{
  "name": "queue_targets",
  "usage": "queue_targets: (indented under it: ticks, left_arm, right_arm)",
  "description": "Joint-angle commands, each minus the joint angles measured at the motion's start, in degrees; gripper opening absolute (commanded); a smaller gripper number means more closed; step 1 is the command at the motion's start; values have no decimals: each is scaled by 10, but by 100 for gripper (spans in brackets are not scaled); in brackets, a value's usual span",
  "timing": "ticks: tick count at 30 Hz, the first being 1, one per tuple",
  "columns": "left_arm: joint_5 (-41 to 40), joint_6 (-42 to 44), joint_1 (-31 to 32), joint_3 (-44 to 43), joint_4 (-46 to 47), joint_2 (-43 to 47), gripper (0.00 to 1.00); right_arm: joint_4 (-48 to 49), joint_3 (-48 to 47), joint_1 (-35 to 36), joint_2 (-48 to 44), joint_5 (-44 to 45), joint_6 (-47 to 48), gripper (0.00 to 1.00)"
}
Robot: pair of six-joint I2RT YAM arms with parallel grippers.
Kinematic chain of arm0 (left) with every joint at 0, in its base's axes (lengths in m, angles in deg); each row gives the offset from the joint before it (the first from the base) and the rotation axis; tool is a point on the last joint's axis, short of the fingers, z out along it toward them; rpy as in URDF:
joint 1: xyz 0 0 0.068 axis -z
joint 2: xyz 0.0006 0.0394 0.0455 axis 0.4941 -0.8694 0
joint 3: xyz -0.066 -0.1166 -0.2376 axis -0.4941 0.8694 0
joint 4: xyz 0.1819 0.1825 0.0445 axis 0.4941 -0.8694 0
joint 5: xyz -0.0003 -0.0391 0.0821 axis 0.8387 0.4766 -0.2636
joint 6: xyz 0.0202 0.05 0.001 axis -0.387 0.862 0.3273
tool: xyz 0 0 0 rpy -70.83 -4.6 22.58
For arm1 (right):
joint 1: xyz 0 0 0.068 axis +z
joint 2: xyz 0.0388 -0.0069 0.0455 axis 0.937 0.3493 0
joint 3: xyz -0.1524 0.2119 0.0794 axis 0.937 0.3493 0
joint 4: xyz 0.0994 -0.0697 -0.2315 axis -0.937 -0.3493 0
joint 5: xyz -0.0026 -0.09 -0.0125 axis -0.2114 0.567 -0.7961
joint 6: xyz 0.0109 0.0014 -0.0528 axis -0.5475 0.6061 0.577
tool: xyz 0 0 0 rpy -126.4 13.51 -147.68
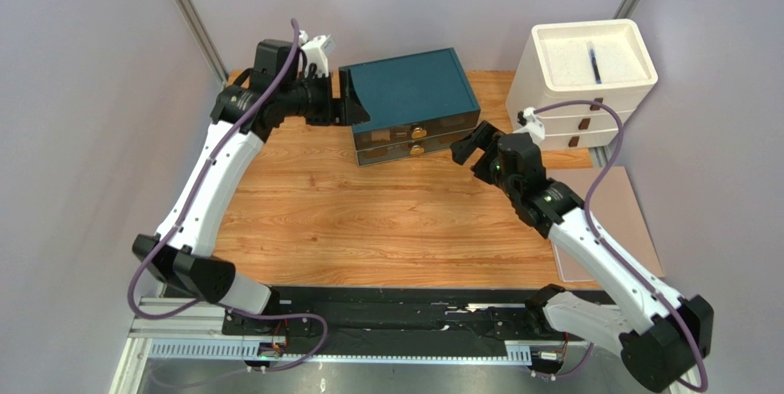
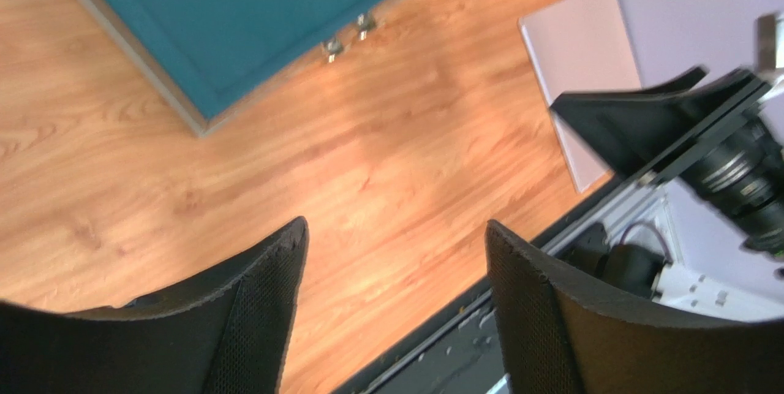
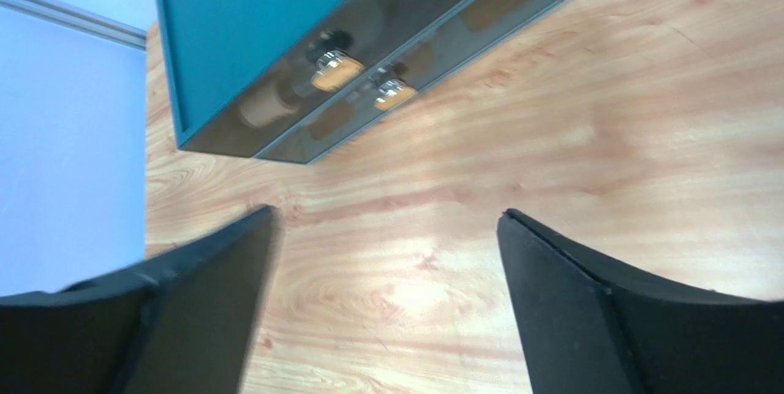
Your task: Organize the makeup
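No makeup lies loose on the table. In the right wrist view, beige and tan shapes [image 3: 269,104] show dimly through the smoky fronts of the two shut drawers of the teal drawer box [image 3: 248,8]; I cannot tell which pieces they are. My left gripper [image 1: 355,104] is open and empty at the box's left side [image 1: 409,91]; its wrist view shows the jaws [image 2: 396,238] apart over bare wood. My right gripper [image 1: 469,148] is open and empty just off the box's front right corner, its jaws [image 3: 386,224] apart above the table.
The white drawer unit [image 1: 580,100] stands at the back right with a thin dark item [image 1: 593,61] in its top recess. A flat pinkish-grey board [image 1: 612,219] lies at the right table edge. The teal box has two gold knobs [image 1: 418,140].
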Motion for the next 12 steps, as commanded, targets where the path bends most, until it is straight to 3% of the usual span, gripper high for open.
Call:
queue_targets:
  ticks: [1,7,12]
  left_arm:
    - [-1,10,0,105,18,52,99]
    - [-26,6,1,202,14,142,99]
    - [-19,13,0,236,18,185,99]
  right_arm:
    - [-92,24,4,-84,46,38,100]
    - [-185,29,4,-147,59,49,100]
    - [-195,43,4,-162,50,42,100]
